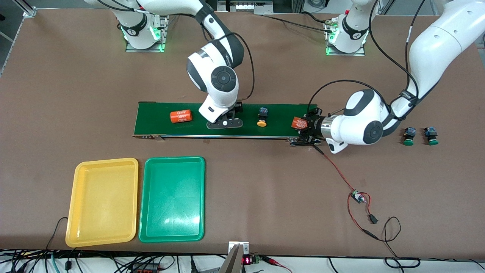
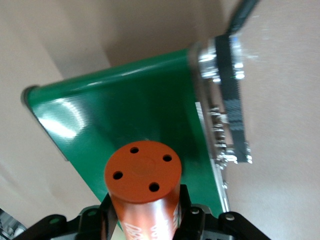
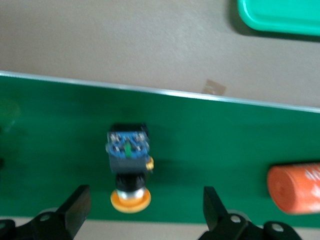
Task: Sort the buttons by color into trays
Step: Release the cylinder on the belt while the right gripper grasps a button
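One yellow-capped button [image 1: 262, 117] lies on the dark green belt. It lies on the belt just ahead of my right gripper [image 3: 145, 215], which is open with the cap in line with the gap between its fingertips [image 3: 75, 207] and touching neither. In the front view my right gripper [image 1: 227, 119] hangs over the belt beside that button. Two green-capped buttons [image 1: 408, 136] [image 1: 431, 135] stand on the table toward the left arm's end. My left gripper [image 1: 303, 127] [image 2: 145, 210] is shut on an orange cylinder [image 2: 142, 172] over the belt's end. Both the yellow tray [image 1: 102, 201] and the green tray [image 1: 172, 199] are empty.
The conveyor belt [image 1: 159, 125] runs across the table's middle and carries a second orange cylinder [image 1: 180, 116] [image 3: 295, 187]. Red and black wires with a small board [image 1: 356, 196] trail from the belt's end toward the front camera. A corner of the green tray [image 3: 280, 15] shows in the right wrist view.
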{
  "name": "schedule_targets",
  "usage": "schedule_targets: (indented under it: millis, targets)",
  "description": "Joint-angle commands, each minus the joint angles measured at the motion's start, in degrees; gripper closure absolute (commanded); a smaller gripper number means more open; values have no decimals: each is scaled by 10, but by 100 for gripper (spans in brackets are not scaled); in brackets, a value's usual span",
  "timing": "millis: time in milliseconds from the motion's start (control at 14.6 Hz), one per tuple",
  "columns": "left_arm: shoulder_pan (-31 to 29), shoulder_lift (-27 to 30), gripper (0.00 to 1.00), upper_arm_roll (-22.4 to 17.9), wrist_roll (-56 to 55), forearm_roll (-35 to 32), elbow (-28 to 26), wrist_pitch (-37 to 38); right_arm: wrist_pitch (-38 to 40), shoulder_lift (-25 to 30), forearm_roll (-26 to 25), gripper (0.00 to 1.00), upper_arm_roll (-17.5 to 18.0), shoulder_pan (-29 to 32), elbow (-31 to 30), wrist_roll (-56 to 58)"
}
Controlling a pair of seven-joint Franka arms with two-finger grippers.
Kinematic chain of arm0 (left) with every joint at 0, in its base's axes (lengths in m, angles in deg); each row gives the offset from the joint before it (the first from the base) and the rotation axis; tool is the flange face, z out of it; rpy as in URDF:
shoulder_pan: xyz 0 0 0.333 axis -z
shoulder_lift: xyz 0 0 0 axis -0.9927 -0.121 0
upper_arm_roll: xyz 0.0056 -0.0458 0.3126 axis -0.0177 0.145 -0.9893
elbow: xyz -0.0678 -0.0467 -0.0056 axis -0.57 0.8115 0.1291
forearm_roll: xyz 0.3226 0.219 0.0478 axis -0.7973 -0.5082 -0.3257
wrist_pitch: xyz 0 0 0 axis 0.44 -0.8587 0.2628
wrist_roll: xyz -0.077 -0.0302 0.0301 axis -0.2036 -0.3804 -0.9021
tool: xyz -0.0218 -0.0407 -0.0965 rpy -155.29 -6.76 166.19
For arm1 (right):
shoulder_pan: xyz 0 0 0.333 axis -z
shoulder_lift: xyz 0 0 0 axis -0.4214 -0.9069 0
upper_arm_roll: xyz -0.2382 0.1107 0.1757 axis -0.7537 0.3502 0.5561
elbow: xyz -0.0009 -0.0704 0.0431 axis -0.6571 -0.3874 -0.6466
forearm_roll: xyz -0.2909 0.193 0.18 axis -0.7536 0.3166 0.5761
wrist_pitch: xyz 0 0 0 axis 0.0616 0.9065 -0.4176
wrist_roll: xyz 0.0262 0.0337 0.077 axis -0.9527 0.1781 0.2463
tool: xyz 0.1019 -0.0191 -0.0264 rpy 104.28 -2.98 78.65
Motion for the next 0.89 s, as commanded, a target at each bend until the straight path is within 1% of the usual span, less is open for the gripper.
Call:
schedule_targets:
  millis: [0,69,137,206,275,344,481,550,619,687,825]
  targets:
    - [-9,10,77,4,-42,11,-18,-14,-18,-13,6,0,-4,3,4,35]
    - [-9,9,74,4,-47,11,-18,-15,-20,-16,6,0,-4,4,4,39]
    - [-7,9,68,4,-55,11,-21,-15,-20,-20,5,5,-4,5,4,40]
    - [-7,11,58,4,-71,11,-21,-11,-20,-22,5,17,-4,4,4,40]
    - [-7,14,38,5,-77,10,-21,-4,-20,-23,5,23,-4,4,3,39]
    - [-7,18,0,7,-75,6,-18,10,-19,-24,5,44,-4,4,2,39]
    - [-8,29,0,13,-72,2,4,34,-14,-24,5,65,-4,4,1,39]
    - [-7,30,0,14,-71,2,24,51,-13,-23,5,73,-4,5,1,38]
    - [-3,30,0,14,-71,2,52,74,-13,-23,6,76,-5,5,2,37]
    - [0,30,0,14,-67,2,79,99,-13,-22,5,83,-5,4,4,38]
    - [11,31,0,13,-23,1,134,147,-13,-17,4,90,-9,5,10,42]
